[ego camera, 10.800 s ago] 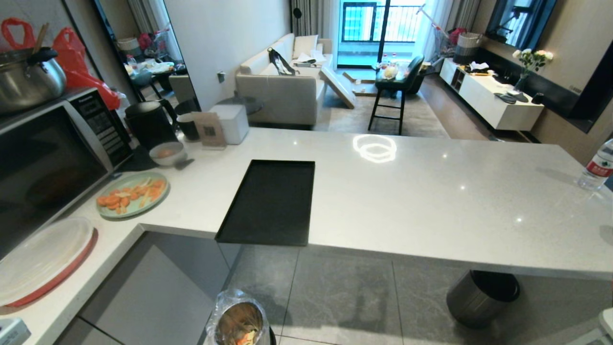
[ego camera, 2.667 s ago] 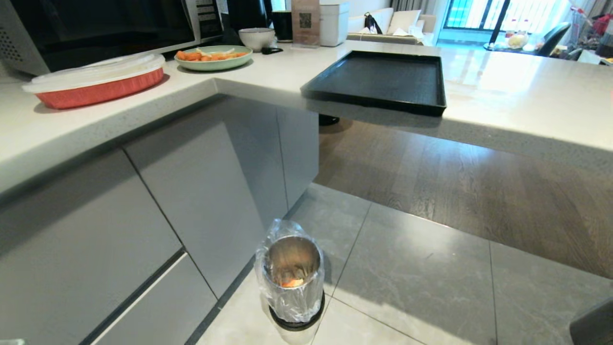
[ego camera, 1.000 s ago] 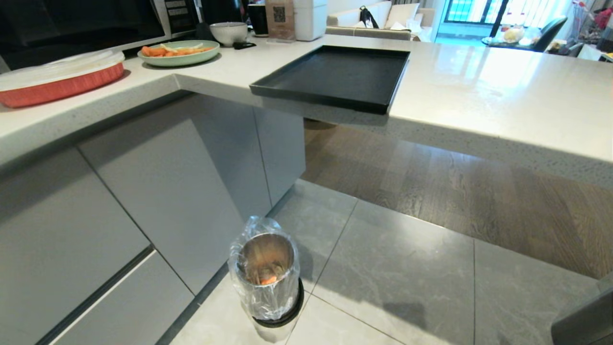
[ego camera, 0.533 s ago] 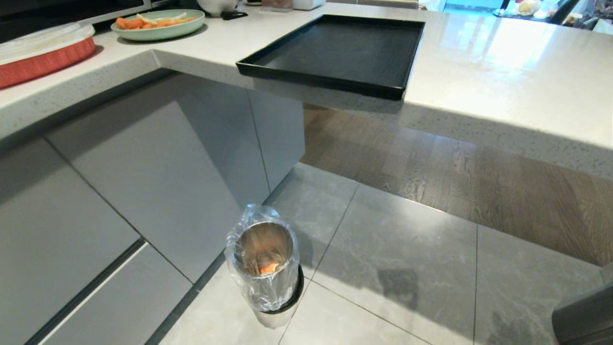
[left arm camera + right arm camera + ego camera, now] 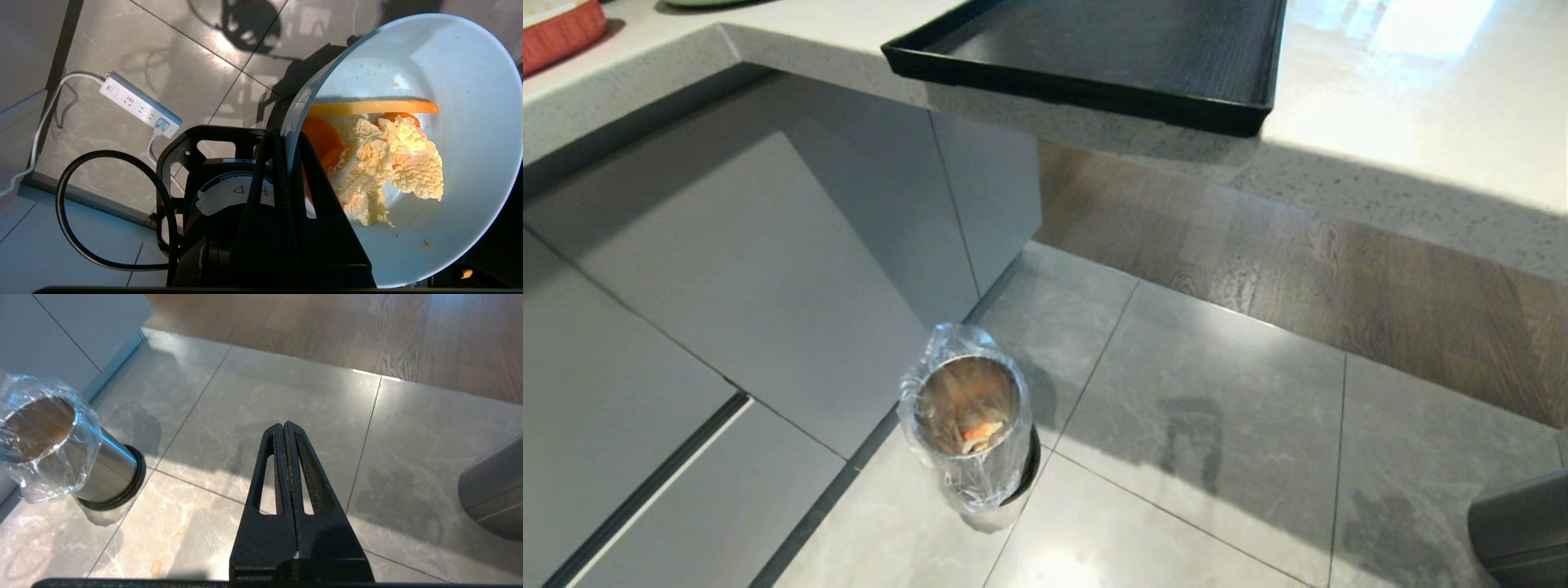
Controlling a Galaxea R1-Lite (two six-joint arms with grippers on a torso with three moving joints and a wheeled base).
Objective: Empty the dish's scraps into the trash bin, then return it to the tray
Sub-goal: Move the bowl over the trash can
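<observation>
In the left wrist view my left gripper [image 5: 287, 136] is shut on the rim of the pale blue-white dish [image 5: 461, 171], one finger inside and one outside. The dish holds scraps [image 5: 388, 163]: pale yellow cabbage and orange carrot pieces. The steel trash bin [image 5: 970, 433] with its clear bag stands on the floor tiles below, some scraps inside; it also shows in the right wrist view as the trash bin [image 5: 61, 451]. The black tray [image 5: 1094, 57] overhangs the counter edge above. My right gripper [image 5: 284, 425] hangs shut and empty over the tiles. Neither arm shows in the head view.
Grey cabinet fronts [image 5: 727, 269] stand left of the bin. A darker bagless bin [image 5: 1523, 523] sits at the far right on the floor. A white power strip [image 5: 139, 104] with cables lies on the tiles.
The head view has tilted further down: the counter and tray slid up toward the picture's top and the plates nearly left the view. The bin stays on the floor.
</observation>
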